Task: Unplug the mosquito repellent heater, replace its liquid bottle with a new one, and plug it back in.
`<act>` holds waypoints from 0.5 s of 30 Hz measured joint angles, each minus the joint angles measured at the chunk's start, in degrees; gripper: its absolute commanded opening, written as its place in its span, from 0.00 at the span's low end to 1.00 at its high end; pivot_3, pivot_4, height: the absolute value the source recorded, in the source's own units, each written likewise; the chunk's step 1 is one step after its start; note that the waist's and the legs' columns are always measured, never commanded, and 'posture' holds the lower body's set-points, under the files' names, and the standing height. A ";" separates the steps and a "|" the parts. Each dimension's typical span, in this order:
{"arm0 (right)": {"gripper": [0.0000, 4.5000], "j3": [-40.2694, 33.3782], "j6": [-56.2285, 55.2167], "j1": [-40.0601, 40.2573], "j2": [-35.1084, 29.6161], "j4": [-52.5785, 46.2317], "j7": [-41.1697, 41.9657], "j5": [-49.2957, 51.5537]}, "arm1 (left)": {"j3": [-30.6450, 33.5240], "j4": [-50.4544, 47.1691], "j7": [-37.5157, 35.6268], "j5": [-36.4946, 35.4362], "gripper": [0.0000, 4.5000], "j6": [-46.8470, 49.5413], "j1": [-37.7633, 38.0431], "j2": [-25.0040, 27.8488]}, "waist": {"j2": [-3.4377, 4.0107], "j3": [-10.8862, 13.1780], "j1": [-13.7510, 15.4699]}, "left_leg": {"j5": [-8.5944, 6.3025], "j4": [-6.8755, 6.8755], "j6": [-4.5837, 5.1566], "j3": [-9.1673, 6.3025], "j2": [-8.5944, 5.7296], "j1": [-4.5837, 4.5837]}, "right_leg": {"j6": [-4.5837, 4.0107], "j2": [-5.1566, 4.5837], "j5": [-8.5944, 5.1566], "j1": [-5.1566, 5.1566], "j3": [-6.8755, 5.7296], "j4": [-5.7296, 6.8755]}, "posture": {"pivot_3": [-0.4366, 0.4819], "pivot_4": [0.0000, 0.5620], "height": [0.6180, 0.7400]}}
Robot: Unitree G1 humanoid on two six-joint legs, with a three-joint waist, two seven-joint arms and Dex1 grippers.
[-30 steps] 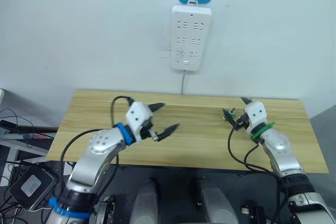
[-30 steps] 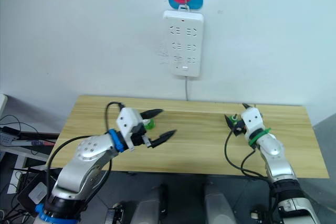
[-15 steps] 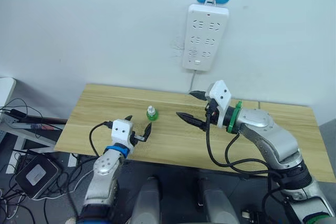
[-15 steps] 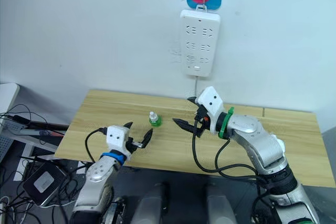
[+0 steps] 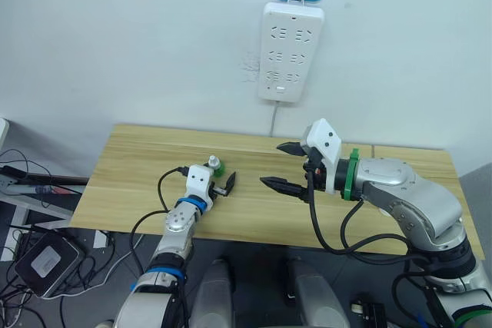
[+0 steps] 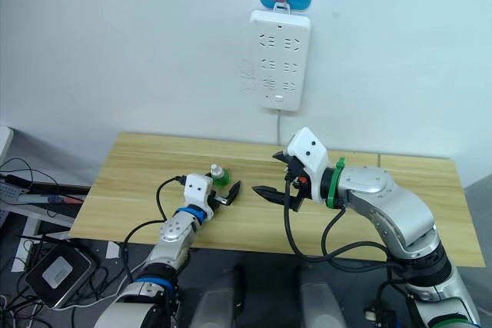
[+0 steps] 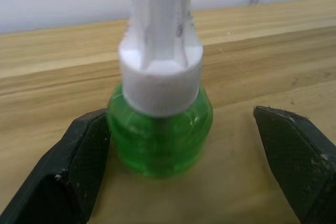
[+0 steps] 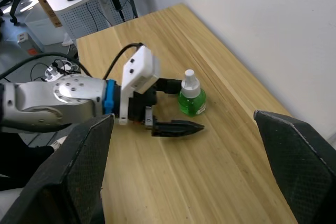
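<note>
- The small translucent green round bottle with a ribbed white pointed cap (image 7: 160,103) stands upright on the pale wood-grain bench (image 5: 123,167), left of middle
- The left hand (image 6: 221,192) is spread around it, one textured black finger (image 7: 79,166) touching the glass
- The right hand (image 5: 283,167) hangs released over bare planks mid-bench, well apart

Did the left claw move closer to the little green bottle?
Yes. The left gripper has slid forward along the table to the capped green bottle, now between its open fingers.

table (image 5: 138,167): matt wood | new bottle (image 7: 160,129): glossy green plastic
</note>
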 measured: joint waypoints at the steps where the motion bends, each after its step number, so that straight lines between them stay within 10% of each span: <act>1: 0.99 -0.28 0.21 -0.11 -0.02 -0.07 -0.07 0.00 | 0.11 1.26 0.28 0.08 1.00 -0.71 -0.64 -0.01 | 0.00 0.00 -0.04 | 0.00 0.00 0.00 0.00 0.00 0.00 | 0.00 0.00 0.00 0.00 0.00 -0.01 | 0.41 0.58 1.00; 9: 1.00 -1.44 1.34 -1.00 0.34 -0.08 -1.25 0.06 | 1.55 4.84 -0.08 -0.35 0.52 -3.82 -1.72 -0.30 | 0.00 0.00 -0.53 | 0.00 -0.01 -0.01 0.00 0.01 0.01 | 0.00 0.01 0.00 0.00 -0.01 0.00 | 0.42 0.56 1.00; 15: 1.00 -1.44 -0.67 -1.23 0.05 3.09 -1.04 -0.63 | 0.36 1.73 -3.30 -0.10 0.50 -3.21 -0.67 0.29 | -0.01 0.01 -0.68 | 0.00 -0.02 -0.01 0.00 0.01 -0.01 | 0.00 0.01 0.00 -0.02 -0.01 0.00 | 0.45 0.55 1.00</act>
